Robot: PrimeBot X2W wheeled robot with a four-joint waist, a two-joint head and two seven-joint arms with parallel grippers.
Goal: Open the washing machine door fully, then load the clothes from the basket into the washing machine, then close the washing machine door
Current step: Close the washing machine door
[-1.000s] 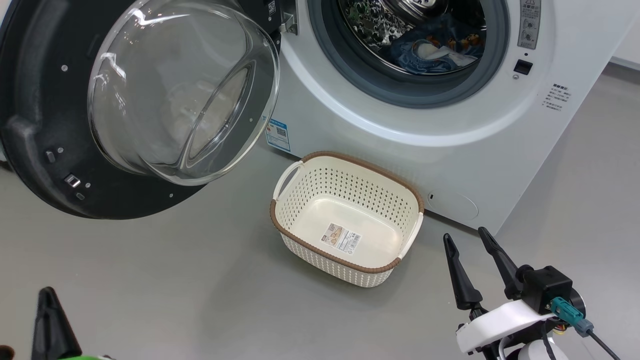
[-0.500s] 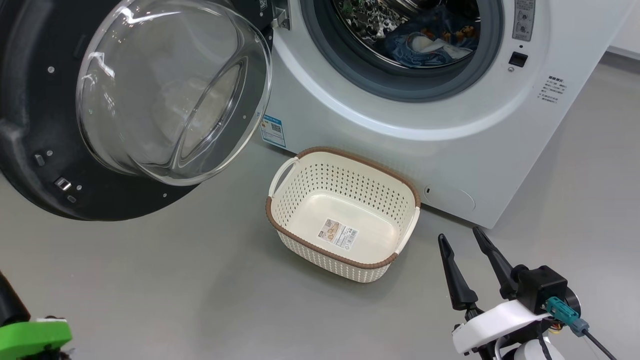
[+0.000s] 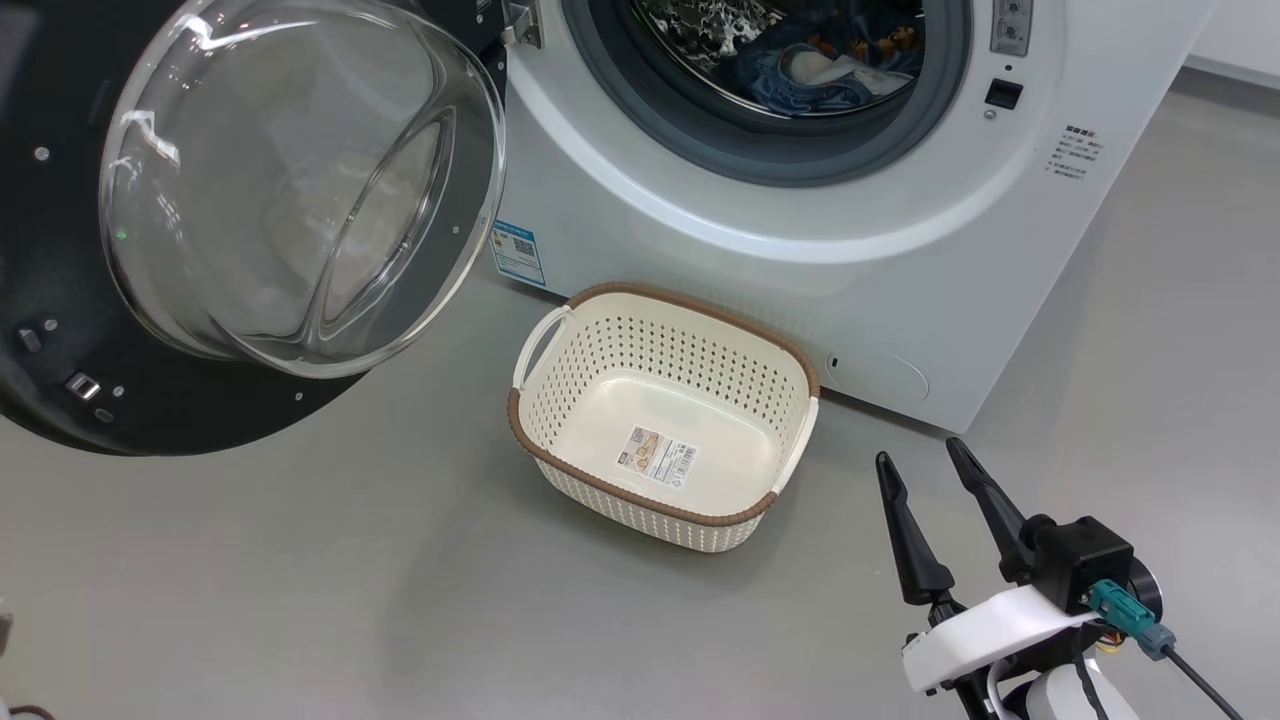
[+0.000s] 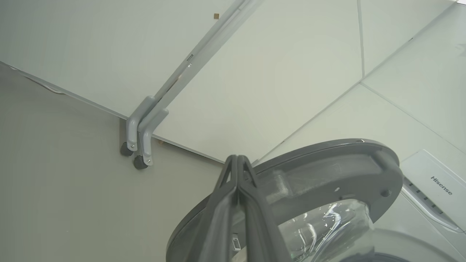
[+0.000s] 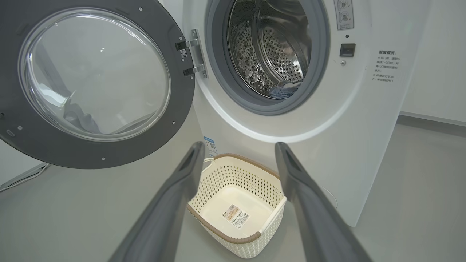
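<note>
The washing machine door (image 3: 50, 300) stands swung open at the left, its clear glass bowl (image 3: 290, 190) bulging toward me. Inside the steel drum (image 5: 276, 47) of the white washing machine (image 3: 760, 250) lie the blue printed clothes (image 3: 800, 75). The cream basket (image 3: 660, 355) sits empty on the floor in front of the machine, its label sticker showing. My right gripper (image 3: 920, 455) is open and empty, low and to the right of the basket. My left gripper (image 4: 236, 159) is shut on nothing, its tips in front of the door's outer rim (image 4: 327, 163).
Grey floor (image 3: 350, 580) spreads in front of the machine and under the door. In the left wrist view, a grey bracket on casters (image 4: 140, 145) stands against a pale wall panel. A blue QR sticker (image 3: 517, 253) marks the machine's lower front.
The head camera has shifted, sliding the whole scene left and up. My left gripper has moved out past the lower left edge of the head view. The right gripper stays open.
</note>
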